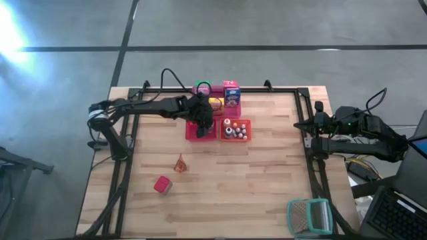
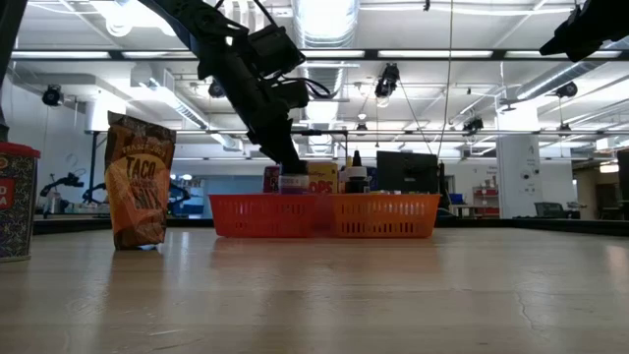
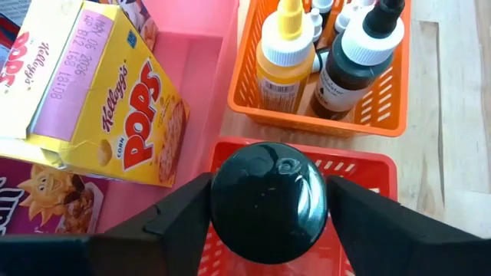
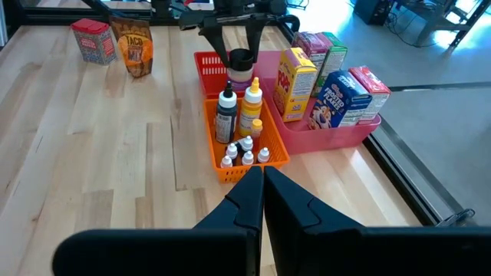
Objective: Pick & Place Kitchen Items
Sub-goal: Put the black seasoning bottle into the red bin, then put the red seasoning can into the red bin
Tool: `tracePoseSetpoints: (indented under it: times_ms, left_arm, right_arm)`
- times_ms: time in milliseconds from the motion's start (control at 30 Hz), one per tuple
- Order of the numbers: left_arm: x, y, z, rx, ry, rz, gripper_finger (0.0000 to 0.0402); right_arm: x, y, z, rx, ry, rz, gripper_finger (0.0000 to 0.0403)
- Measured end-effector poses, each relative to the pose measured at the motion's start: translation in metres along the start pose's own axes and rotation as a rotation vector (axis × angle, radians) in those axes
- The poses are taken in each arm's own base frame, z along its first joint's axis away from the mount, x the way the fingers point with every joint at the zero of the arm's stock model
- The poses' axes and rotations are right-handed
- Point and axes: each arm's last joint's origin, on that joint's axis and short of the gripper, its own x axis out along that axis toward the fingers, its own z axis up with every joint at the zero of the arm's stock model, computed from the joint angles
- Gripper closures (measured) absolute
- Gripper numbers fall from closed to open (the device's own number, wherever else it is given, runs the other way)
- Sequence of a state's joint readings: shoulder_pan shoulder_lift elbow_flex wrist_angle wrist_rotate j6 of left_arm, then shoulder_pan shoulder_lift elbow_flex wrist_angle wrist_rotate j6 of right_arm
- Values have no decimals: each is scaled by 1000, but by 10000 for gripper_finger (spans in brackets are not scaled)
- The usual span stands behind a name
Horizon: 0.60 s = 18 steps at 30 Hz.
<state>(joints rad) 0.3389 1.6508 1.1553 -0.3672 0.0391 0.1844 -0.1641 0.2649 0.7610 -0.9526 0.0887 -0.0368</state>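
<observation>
While your left hand (image 4: 239, 47) hangs over the red tray (image 1: 200, 131), its fingers (image 3: 180, 218) sit on either side of a jar's dark round lid (image 3: 268, 201). From the left wrist view they lie right against the lid, yet you cannot tell whether they pinch it or have let go. The jar (image 4: 239, 67) stands upright in that red tray, pale below its dark cap, as your right wrist view shows.

Just beside the red tray sits the orange tray (image 4: 272, 159), with a narrow gap between them. It holds a dark-capped bottle (image 3: 350, 63), a yellow bottle (image 3: 282, 55) and several tiny white-topped bottles (image 4: 244, 154). Against both trays stands the pink tray (image 4: 337, 136), holding the cartons upright: a yellow Corn Pops carton (image 3: 115, 103), a green carton (image 4: 331, 47), a blue carton (image 4: 338, 98) and a red-topped carton (image 4: 370, 86).

Well apart from the trays, toward the near edge of the desk (image 1: 267, 180), you have a taco bag (image 2: 138, 182) standing upright and a red canister (image 1: 162, 185) close to it.

Your right hand (image 4: 263, 178) waits just inside the desk's right edge with its fingers pressed together, holding nothing. Near the desk's front right corner lies a teal-framed mesh basket (image 1: 309, 216).
</observation>
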Motion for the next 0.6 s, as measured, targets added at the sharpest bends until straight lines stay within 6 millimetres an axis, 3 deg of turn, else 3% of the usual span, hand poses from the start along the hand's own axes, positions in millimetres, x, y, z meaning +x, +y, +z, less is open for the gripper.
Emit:
tracePoseSetpoints:
  times_ms: [300, 467, 600]
  left_arm:
    - [-9, 0, 0, 5, 1, -1, 98]
    - [-37, 1, 4, 5, -31, 49, 96]
    - [-69, -1, 0, -38, -16, 81, 98]
  right_arm:
    - [0, 0, 0, 0, 0, 0, 394]
    - [0, 0, 0, 0, 0, 0, 394]
    - [0, 0, 0, 0, 0, 0, 394]
